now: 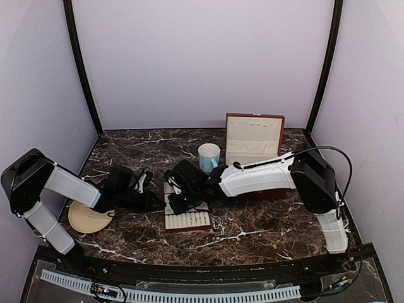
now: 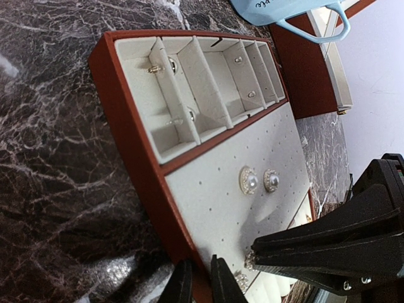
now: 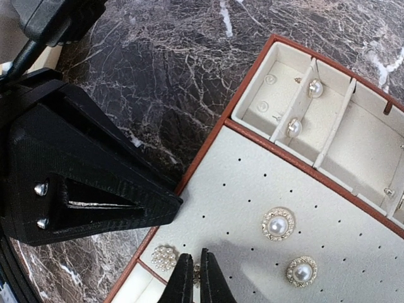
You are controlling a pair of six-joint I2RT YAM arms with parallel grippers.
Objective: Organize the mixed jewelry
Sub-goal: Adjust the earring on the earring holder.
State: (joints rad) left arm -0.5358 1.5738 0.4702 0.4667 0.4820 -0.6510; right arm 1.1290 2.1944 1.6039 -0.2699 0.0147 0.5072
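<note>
The left tool (image 2: 201, 287) hangs low over the red-brown rim of the tray (image 2: 126, 132). Its jaws are drawn almost together, with only a slit between them and nothing seen in it. The right tool (image 3: 194, 282) is clenched too, its tips down on the tray's dotted pad. It faces the left tool across the tray's corner, close to it but apart. Most of the jewelry (image 3: 302, 271) in view lies in the tray. A small glittering stud (image 2: 249, 259) sits right at the right tool's tips; whether it is pinched or only touched cannot be told. Just left of those tips lies a pearl cluster (image 3: 164, 257) at the pad's edge. Ahead and to the right, two ringed pearl studs (image 3: 278, 225) sit side by side on the pad. Farther ahead of the right tool, past a red-brown divider, two small pearls (image 3: 314, 88) sit along one wall of the slotted compartments. Tinier pieces (image 2: 251, 94) lie in the slots beyond. Past the tray from both tools stands a mug (image 1: 209, 156), with an open box (image 1: 254, 137) just to its right, behind the right arm. Well behind the left tool, under its arm, a dish (image 1: 87, 218) rests on the counter (image 1: 252, 227).
</note>
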